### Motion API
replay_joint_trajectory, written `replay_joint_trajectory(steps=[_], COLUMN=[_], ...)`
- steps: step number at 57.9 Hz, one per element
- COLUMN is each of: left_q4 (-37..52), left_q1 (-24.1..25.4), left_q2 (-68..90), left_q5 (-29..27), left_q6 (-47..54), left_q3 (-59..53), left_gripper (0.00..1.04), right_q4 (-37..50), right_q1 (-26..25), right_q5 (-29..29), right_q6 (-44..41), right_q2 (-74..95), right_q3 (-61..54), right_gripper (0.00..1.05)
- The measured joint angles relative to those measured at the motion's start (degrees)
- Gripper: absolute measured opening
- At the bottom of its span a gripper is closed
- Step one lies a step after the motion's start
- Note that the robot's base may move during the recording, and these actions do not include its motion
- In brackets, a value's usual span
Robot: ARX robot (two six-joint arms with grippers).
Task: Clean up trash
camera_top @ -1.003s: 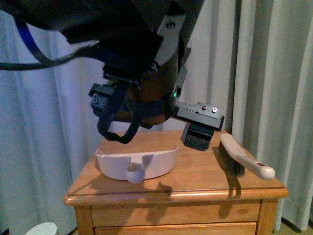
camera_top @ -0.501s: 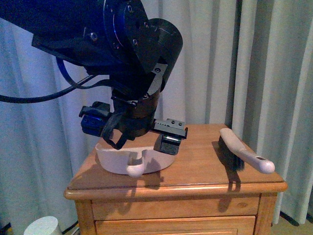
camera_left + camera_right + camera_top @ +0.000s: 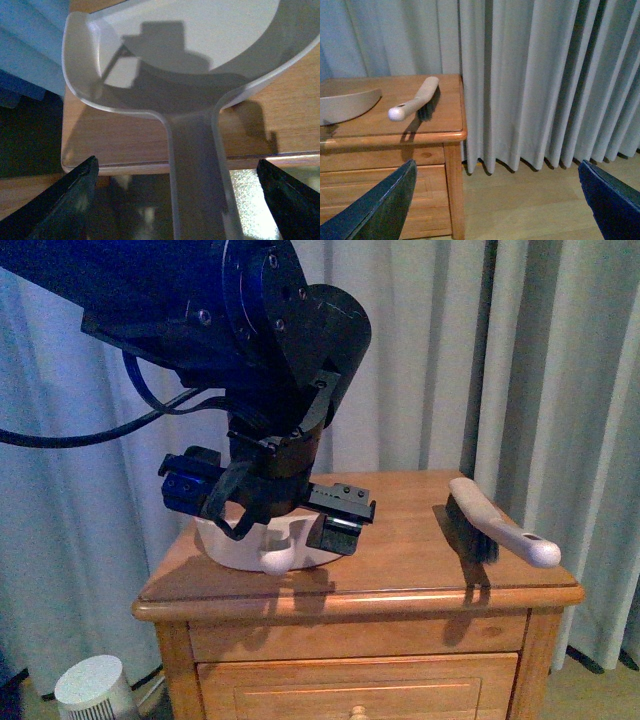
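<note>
The trash, a small wad of white paper, shows in no view. A beige dustpan (image 3: 235, 545) sits on the left part of the wooden nightstand (image 3: 400, 575), its handle (image 3: 282, 558) sticking out over the front edge. My left gripper (image 3: 265, 520) is open and hangs right over that handle. In the left wrist view the handle (image 3: 195, 175) runs between the two dark fingers without touching them, with the left gripper (image 3: 177, 210) astride it. My right gripper (image 3: 492, 210) is open and empty, off to the right of the nightstand above the floor.
A hand brush (image 3: 490, 530) with a pale handle lies on the right part of the nightstand; it also shows in the right wrist view (image 3: 415, 102). Grey curtains (image 3: 560, 370) hang behind. A white round appliance (image 3: 92, 690) stands on the floor at left.
My left arm has drawn back from the camera and come down, bringing the open gripper from above the middle of the nightstand to over the dustpan's handle. The dustpan and brush have not moved.
</note>
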Motion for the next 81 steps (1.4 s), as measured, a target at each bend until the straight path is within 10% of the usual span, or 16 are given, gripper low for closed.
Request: replay_joint_trajectory(steps=[58,81], left_q4=[1.9,4.46], left_q1=[0.5,0.5], left_q2=[0.79,0.63], left_q5=[1.18,1.22], left_q6=[-0.87,-0.24], left_q3=[-4.0,-4.9], left_gripper=[0.97,0.31], right_q4=[0.0,0.0], right_q1=[0.0,0.0], right_q5=[-0.02,0.0], right_q6=[0.0,0.0], right_q2=[0.0,0.0], right_q3=[0.0,0.0], right_gripper=[0.97,0.97])
